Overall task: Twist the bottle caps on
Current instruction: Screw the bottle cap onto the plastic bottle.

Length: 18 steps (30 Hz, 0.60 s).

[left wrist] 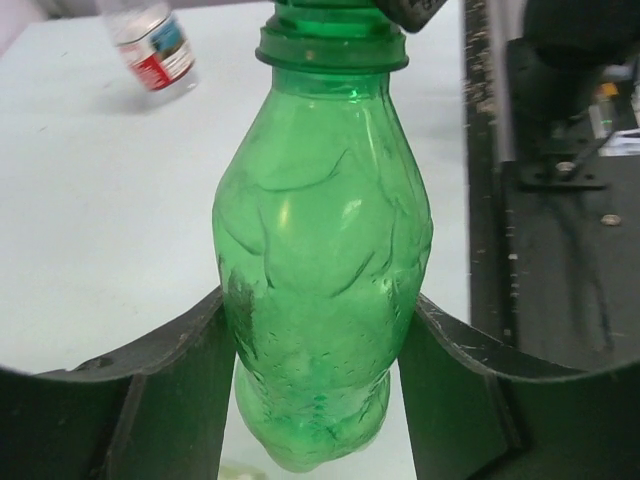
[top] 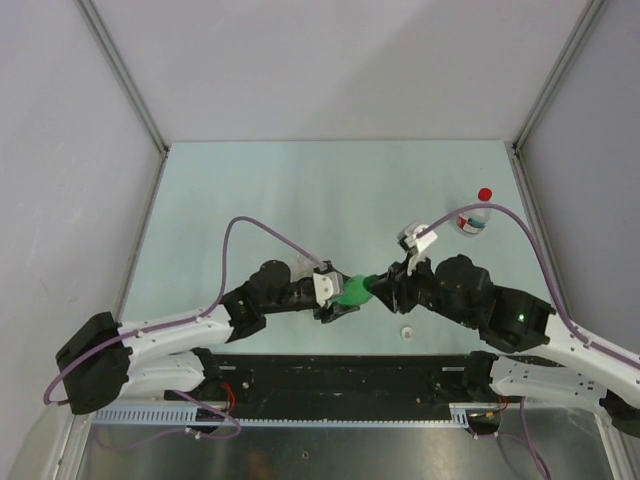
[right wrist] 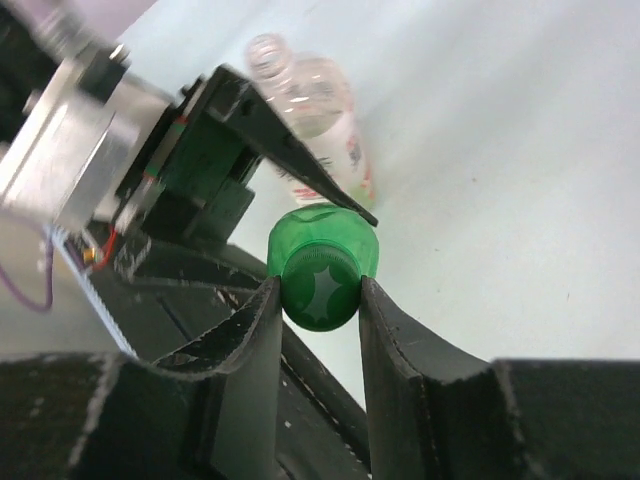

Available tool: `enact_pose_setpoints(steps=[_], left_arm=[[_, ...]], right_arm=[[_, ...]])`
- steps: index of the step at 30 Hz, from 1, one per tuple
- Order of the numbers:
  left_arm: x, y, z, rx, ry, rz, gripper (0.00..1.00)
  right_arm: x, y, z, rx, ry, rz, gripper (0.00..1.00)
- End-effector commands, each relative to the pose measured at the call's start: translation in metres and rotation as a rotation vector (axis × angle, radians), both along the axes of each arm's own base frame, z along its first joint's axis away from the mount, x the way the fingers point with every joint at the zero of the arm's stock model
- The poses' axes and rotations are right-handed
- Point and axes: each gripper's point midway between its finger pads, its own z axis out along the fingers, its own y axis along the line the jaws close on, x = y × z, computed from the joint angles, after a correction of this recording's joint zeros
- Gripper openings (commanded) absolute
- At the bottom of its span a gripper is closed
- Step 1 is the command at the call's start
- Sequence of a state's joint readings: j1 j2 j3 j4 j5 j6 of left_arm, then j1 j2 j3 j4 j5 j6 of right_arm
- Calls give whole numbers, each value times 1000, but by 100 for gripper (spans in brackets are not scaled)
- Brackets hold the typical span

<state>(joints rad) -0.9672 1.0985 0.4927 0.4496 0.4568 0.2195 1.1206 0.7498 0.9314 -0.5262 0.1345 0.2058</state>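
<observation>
Left pincer point(left wrist: 318, 298) clamped round green bottle point(left wrist: 320, 200), held off the bench. Right pincer point(top: 383, 289) clamped on green cap point(right wrist: 320, 288), which sits between its fingers at the bottle's mouth. Threading step, I judge; next calls for a wrist twist with the bottle held steady.

The red label point(left wrist: 152, 68) on the small clear bottle point(left wrist: 135, 20) is too blurred to read

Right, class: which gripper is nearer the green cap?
Right. The right gripper is clamped on the green cap itself, a finger on each side. The left gripper holds the green bottle by its body, away from the cap.
</observation>
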Motion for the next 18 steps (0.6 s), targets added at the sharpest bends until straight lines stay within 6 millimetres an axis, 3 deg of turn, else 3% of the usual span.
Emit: enact_pose_setpoints(steps=[1, 3, 5, 11, 14, 18], left_arm=[[51, -17, 95, -205, -224, 232, 0], [56, -23, 91, -189, -222, 259, 0], [59, -29, 87, -179, -211, 262, 0], [60, -33, 82, -176, -195, 267, 0], [60, -34, 77, -168, -186, 266, 0], [58, -36, 69, -159, -162, 257, 0]], right_arm=[[15, -10, -32, 35, 241, -333, 16], [20, -9, -30, 61, 244, -375, 12], [21, -7, -29, 75, 250, -389, 15], [24, -14, -31, 87, 265, -442, 30], [24, -17, -25, 107, 256, -447, 35], [25, -21, -15, 130, 220, -435, 50]])
